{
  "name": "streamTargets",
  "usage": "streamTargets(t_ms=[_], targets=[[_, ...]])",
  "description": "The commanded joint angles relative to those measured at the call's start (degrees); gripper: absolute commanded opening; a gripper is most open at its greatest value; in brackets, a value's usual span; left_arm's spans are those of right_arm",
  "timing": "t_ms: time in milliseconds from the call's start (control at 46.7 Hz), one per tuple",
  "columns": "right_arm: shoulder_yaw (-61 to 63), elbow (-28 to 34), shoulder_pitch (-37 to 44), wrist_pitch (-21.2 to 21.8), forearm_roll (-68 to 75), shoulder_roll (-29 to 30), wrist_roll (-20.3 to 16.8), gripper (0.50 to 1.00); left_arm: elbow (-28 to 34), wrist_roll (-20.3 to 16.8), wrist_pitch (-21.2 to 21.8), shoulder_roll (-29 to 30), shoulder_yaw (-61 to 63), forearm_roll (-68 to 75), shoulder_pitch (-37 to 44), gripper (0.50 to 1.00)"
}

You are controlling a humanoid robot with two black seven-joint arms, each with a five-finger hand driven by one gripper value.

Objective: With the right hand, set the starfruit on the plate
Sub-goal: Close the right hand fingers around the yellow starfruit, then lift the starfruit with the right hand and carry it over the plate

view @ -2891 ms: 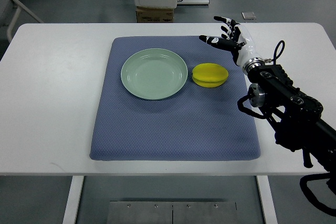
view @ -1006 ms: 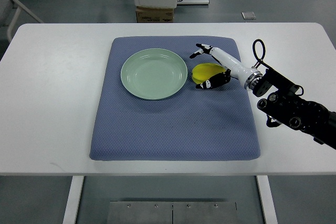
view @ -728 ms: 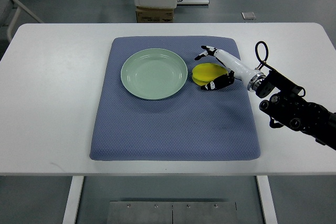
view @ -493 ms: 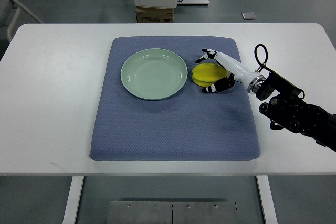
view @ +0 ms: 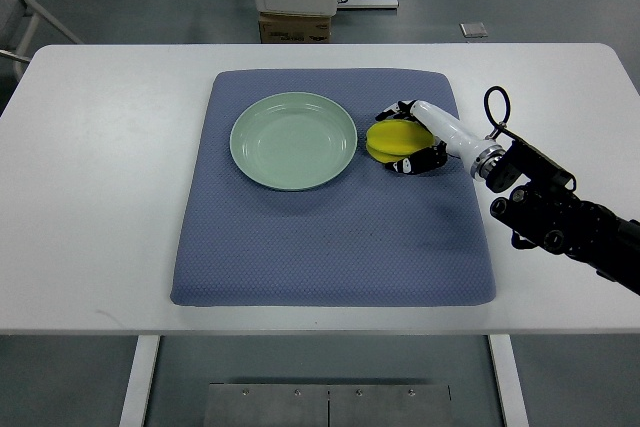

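Observation:
A yellow starfruit (view: 392, 139) lies on the blue mat (view: 330, 247), just right of the pale green plate (view: 293, 140). My right hand (view: 411, 137) comes in from the right and its fingers (view: 412, 164) are curled around the starfruit's right side, thumb at the front and fingers at the back. The fruit still rests on the mat, apart from the plate. The plate holds nothing. My left arm does not show.
The mat lies on a white table (view: 100, 167). A cardboard box (view: 295, 27) and a white cabinet base stand on the floor beyond the far edge. My dark right forearm (view: 560, 227) crosses the table's right side.
My right hand came down from above the mat's far right corner onto the starfruit. Over the last second its fingers drew in around the fruit, which shifted slightly.

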Motion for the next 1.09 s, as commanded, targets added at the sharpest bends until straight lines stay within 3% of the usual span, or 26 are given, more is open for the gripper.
streamTargets(t_ms=[0, 600, 1071], targets=[[-0.1, -0.1, 0.0, 0.1, 0.0, 0.0, -0.2, 0.5, 0.0, 0.0, 0.0, 0.0, -0.1, 0.0, 0.0, 1.0], [3.2, 0.4, 6.0, -0.1, 1.5, 0.0, -0.6, 0.5, 0.0, 0.0, 0.0, 0.0, -0.1, 0.0, 0.0, 1.0], [2.5, 1.1, 10.9, 0.1, 2.8, 7.7, -3.5, 0.5, 0.0, 0.0, 0.0, 0.0, 0.0, 0.0, 0.0, 1.0]])
